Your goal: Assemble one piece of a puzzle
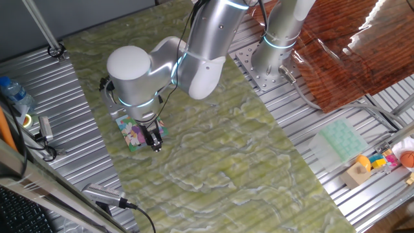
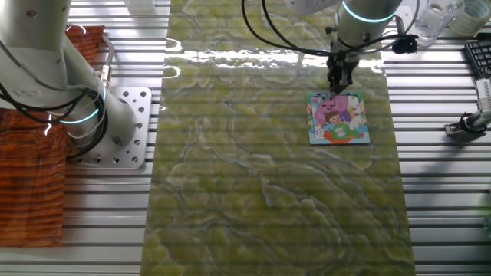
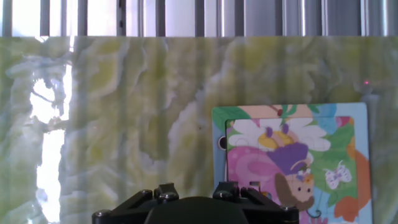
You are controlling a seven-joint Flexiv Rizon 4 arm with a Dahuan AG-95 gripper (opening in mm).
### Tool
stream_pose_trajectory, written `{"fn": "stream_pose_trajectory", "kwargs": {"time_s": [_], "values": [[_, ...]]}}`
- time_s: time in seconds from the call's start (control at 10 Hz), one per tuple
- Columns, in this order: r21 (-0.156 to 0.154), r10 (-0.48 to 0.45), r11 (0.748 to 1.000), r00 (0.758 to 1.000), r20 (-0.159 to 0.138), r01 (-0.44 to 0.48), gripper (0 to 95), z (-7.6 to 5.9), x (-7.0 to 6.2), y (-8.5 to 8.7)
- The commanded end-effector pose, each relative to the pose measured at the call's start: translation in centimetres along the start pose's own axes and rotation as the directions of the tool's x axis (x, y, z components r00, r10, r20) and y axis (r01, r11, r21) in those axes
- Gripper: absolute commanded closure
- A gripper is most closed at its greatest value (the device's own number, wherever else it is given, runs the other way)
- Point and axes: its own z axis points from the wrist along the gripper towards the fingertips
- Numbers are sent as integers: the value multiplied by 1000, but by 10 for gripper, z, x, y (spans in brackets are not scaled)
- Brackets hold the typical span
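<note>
Hand view shows green marbled mat (image 3: 124, 124) filling the left and centre of the frame, with the puzzle (image 3: 292, 162) at lower right; the gripper's two dark fingers sit at the bottom edge, a gap between them. One fixed view has a bottle (image 1: 14, 94) at far left, then the arm (image 1: 194, 58) bending down over the puzzle (image 1: 137, 134) at centre left, the gripper (image 1: 155, 144) low over its right edge. A pale green tray (image 1: 339, 142) lies at right. The other fixed view has an orange cloth (image 2: 31, 176) at left, the mat (image 2: 268, 192) in the middle, and the gripper (image 2: 338, 83) just above the puzzle's (image 2: 337, 117) top edge at upper right. The fingers are parted, and the piece cannot be made out.
</note>
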Motion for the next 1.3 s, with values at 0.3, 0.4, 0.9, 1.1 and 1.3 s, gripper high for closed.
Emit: {"fn": "stream_pose_trajectory", "kwargs": {"time_s": [0.3, 0.4, 0.9, 1.1, 1.3], "values": [[0, -2, 1000, 1000, 0, 2, 570, 0, 8, -1], [-1, -1, 1000, 1000, 0, 1, 570, 0, 8, -2], [-2, 0, 1000, 1000, -1, 0, 570, 2, 10, -2], [-3, -2, 1000, 1000, 1, 2, 570, 3, 13, -4], [-3, -1, 1000, 1000, 0, 1, 570, 3, 13, -3]]}}
